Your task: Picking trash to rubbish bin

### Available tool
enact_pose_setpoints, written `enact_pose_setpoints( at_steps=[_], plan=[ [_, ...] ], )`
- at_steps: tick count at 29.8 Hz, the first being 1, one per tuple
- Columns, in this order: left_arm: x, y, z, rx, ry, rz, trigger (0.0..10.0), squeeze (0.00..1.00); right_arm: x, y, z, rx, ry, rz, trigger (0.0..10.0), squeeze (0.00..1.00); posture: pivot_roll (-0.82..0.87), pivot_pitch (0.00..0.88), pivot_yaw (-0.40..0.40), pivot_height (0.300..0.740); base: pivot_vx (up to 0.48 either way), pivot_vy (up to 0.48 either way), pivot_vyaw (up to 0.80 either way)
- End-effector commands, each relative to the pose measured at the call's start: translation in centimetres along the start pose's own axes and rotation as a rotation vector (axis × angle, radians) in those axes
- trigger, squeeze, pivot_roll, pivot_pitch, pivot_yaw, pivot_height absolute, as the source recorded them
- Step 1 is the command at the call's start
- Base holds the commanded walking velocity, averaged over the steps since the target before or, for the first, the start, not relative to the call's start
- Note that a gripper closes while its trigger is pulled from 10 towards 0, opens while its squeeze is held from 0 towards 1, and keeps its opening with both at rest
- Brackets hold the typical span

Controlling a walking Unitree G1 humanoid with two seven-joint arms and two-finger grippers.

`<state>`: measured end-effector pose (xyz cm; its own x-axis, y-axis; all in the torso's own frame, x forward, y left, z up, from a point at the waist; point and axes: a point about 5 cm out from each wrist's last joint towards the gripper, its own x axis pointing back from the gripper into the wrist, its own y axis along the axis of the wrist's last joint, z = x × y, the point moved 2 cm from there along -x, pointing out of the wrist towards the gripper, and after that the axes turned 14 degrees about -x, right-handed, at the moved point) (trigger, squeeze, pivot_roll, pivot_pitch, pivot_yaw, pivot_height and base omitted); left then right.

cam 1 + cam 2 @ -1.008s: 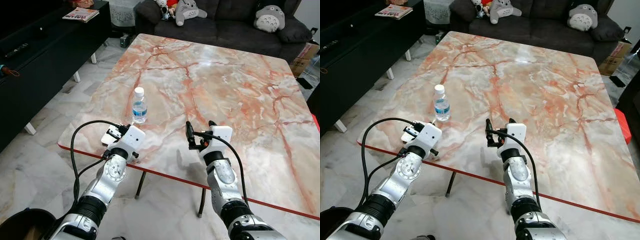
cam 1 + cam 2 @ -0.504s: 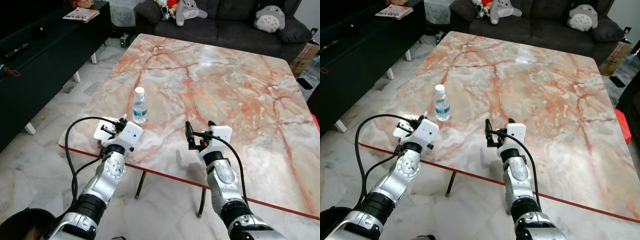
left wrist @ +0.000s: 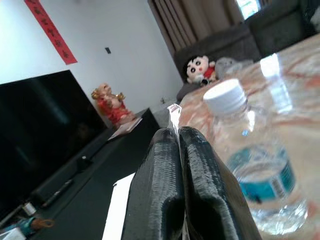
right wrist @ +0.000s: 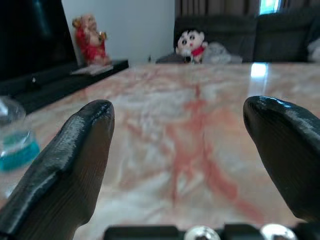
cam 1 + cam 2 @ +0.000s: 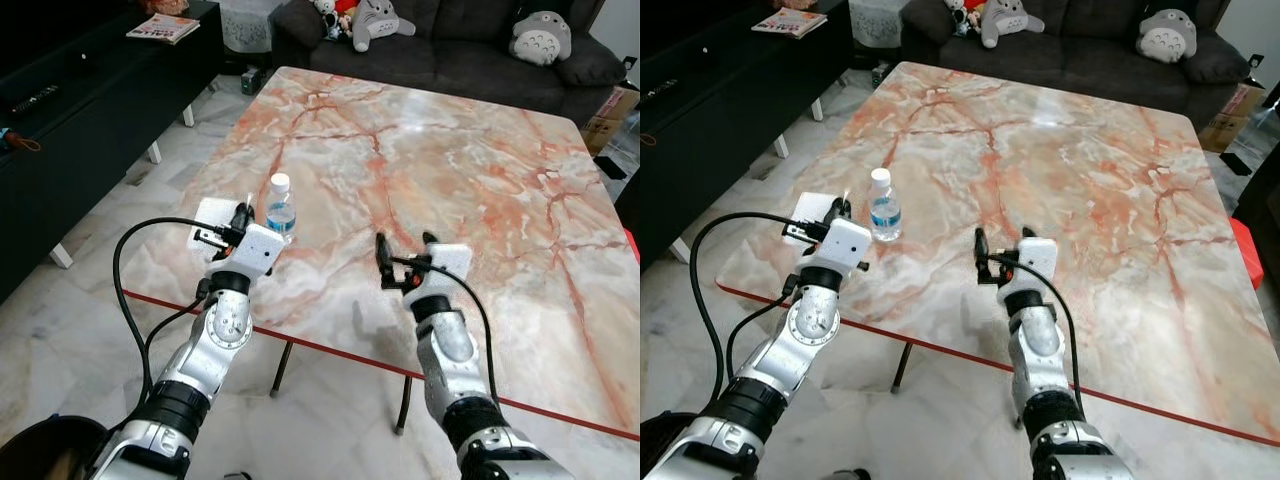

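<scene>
Two arms reach over the near, red-trimmed edge of a marble table [image 5: 480,170]. The tabletop is mostly bare, with wide open room toward the sofa [image 5: 450,40] at the far side. A small water bottle [image 5: 280,210] with a white cap and blue label stands upright near the table's near left corner. The left gripper [image 5: 238,218] sits just beside the bottle on its left, forearm angled up from the floor side and a black cable looping off it. Its fingers [image 3: 175,180] are pressed together on a thin white sheet [image 5: 212,216], pinched by its edge, the rest held up off the table. The right gripper [image 5: 402,262] hovers over the middle of the near edge, well apart from the bottle, fingers [image 4: 70,160] spread wide and holding nothing. A dark bin [image 5: 40,450] shows on the floor at lower left. A black TV cabinet [image 5: 90,110] runs along the left, with tiled floor between it and the table.
</scene>
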<state>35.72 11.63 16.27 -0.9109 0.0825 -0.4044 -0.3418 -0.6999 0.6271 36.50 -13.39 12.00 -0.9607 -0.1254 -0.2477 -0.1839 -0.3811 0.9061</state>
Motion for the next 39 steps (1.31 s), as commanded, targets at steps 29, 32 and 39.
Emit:
enact_pose_setpoints(
  at_steps=[29, 32, 39],
  plan=[
    [-0.2, 1.5, -0.3, 0.081, 0.008, -0.071, 10.0, 0.00, -0.1, 1.1, -1.1, 0.017, -0.019, -0.021, 10.0, 0.00, 0.10, 0.109, -0.138, 0.740, 0.000, 0.000, 0.00],
    [-0.2, 1.5, -0.6, 0.076, -0.010, -0.067, 10.0, 0.00, -0.1, 1.0, -1.0, 0.016, -0.019, -0.020, 10.0, 0.00, 0.10, 0.112, -0.137, 0.740, 0.000, 0.000, 0.00],
    [0.0, 1.6, -0.8, 0.081, -0.015, -0.067, 10.0, 0.00, 0.0, 0.9, -1.0, 0.014, -0.019, -0.014, 10.0, 0.00, 0.10, 0.107, -0.136, 0.740, -0.121, 0.000, 0.00]
  ],
)
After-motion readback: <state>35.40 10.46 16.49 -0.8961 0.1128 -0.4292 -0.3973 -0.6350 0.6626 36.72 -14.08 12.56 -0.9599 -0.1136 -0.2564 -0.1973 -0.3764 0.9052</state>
